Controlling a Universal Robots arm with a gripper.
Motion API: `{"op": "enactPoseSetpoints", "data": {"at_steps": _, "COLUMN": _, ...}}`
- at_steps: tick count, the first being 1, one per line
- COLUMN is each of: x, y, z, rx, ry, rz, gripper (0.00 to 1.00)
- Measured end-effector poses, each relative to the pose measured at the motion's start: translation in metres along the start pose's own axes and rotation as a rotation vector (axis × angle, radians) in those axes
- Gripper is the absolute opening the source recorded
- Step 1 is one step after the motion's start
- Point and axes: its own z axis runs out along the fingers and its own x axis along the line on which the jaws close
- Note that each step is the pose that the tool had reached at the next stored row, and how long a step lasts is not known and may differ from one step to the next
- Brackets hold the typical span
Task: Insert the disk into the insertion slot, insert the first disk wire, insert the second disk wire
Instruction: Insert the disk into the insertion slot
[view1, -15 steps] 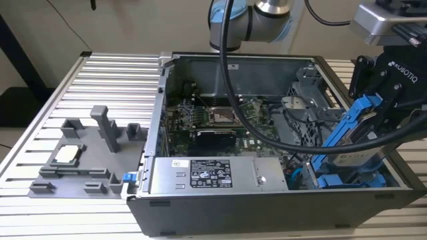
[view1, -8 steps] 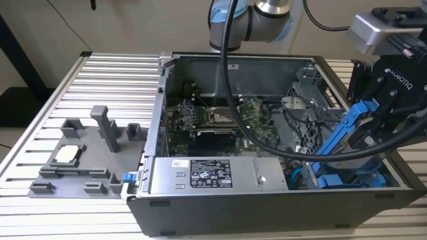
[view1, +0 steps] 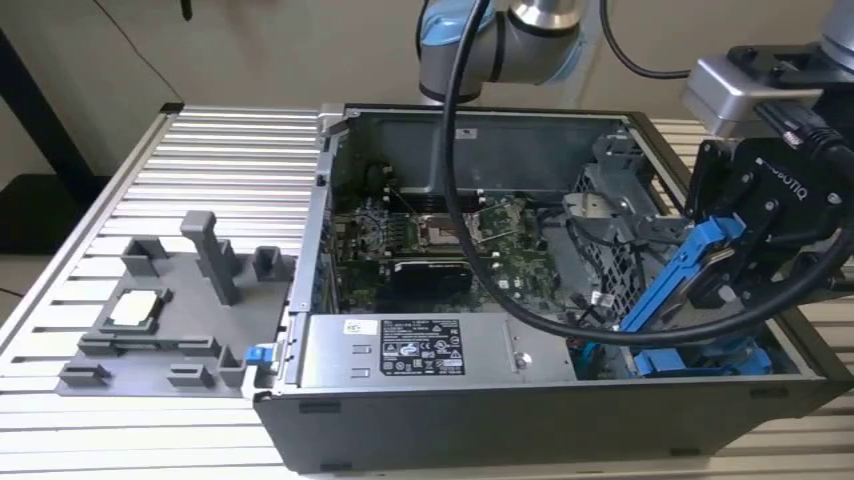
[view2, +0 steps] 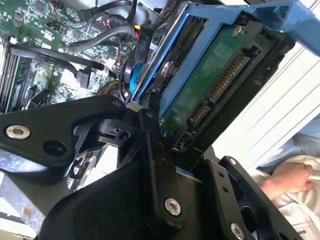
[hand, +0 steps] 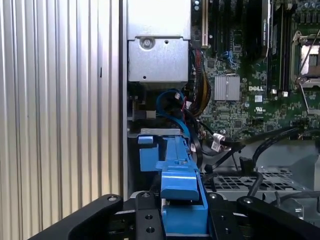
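My gripper (view1: 737, 262) is shut on the disk (view1: 678, 272), a drive clipped in a bright blue carrier. It holds the disk tilted steeply over the near corner of the open computer case, on the exterior view's right. The second wrist view shows the disk's green circuit board and connector pins (view2: 212, 80). In the first wrist view the black fingers (hand: 146, 216) clamp the blue carrier (hand: 181, 186) on both sides. The insertion slot (view1: 701, 360) with blue fittings lies just below the disk, also the insertion slot (hand: 150, 150). Loose cables (hand: 220, 142) lie beside it; I cannot tell which are the disk wires.
The grey power-supply box (view1: 414, 350) sits along the case's near wall beside the slot. The motherboard (view1: 441, 240) and a perforated cage (view1: 607, 230) lie further in. A grey fixture tray (view1: 174, 300) rests on the ribbed table (view1: 200, 140). A person's hand (view2: 287, 177) is outside the case.
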Motion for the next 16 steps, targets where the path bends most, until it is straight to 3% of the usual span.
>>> {"op": "enactPoseSetpoints", "data": {"at_steps": 12, "x": 0.0003, "y": -0.0004, "z": 0.0216, "rx": 0.0006, "ry": -0.0039, "rz": 0.000, "gripper": 0.33}}
{"op": "enactPoseSetpoints", "data": {"at_steps": 16, "x": 0.0003, "y": -0.0004, "z": 0.0237, "rx": 0.0009, "ry": -0.0039, "rz": 0.000, "gripper": 0.33}}
